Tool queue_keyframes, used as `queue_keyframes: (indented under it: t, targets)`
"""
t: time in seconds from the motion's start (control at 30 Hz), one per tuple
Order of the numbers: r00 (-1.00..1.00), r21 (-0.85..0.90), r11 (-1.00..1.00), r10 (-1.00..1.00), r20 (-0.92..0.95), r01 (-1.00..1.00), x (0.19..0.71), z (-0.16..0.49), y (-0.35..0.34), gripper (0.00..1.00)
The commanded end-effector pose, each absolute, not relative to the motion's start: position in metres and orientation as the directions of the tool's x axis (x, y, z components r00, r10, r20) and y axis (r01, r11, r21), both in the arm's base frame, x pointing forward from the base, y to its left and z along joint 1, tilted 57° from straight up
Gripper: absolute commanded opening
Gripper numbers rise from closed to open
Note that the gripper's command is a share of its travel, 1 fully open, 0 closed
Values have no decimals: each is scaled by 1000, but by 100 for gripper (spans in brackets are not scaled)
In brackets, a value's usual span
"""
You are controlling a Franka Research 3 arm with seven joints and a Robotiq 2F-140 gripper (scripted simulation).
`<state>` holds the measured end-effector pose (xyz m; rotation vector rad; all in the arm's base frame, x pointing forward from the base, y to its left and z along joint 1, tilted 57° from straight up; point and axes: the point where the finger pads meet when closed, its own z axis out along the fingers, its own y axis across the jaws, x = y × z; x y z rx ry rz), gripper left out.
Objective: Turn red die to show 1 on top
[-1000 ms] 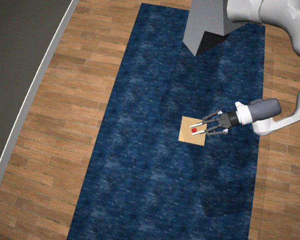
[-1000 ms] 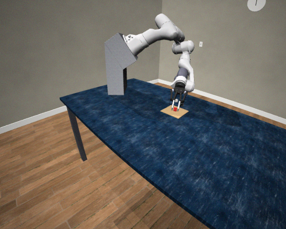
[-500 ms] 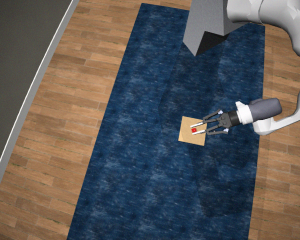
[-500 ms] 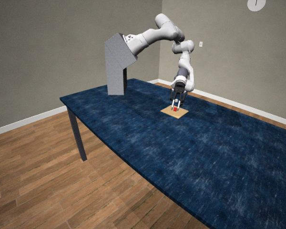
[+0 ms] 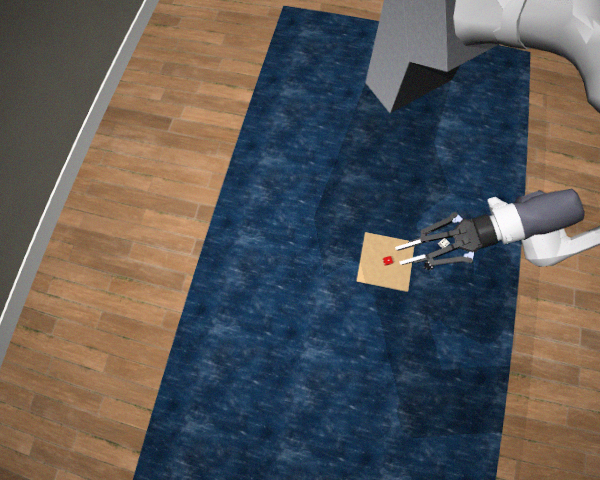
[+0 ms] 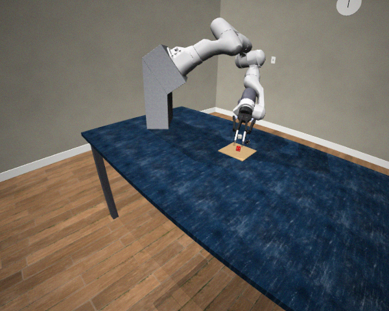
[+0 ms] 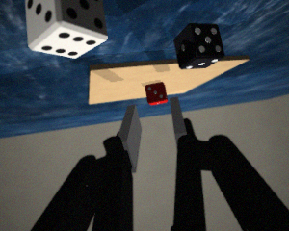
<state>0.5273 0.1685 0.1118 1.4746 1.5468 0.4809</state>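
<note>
The small red die (image 5: 387, 260) (image 6: 237, 148) (image 7: 156, 93) lies near the middle of the tan mat (image 5: 378, 279) (image 6: 246, 155) (image 7: 111, 87), which lies flat on the blue table. I cannot read its top face. My gripper (image 5: 399, 255) (image 6: 238, 141) (image 7: 155, 114) is slightly open and empty. It hovers above the mat's edge, and its fingertips are a short way back from the die and not touching it. A white die (image 5: 443, 242) (image 7: 63, 24) and a black die (image 5: 427, 265) (image 7: 199, 45) lie on the table just off the mat, under the gripper's body.
The grey robot pedestal (image 5: 419, 46) (image 6: 157, 93) stands at the far end of the blue table (image 5: 290, 335) (image 6: 255, 217). The table's long edge on the arm's side is well away from the mat.
</note>
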Motion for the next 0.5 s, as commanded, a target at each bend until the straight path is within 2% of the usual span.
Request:
queue_keyframes:
  t: [0.0, 0.47]
  targets:
    - [142, 792, 215, 925, -353, 571, 523, 118, 167, 21]
    - [142, 792, 215, 925, -353, 571, 514, 127, 156, 21]
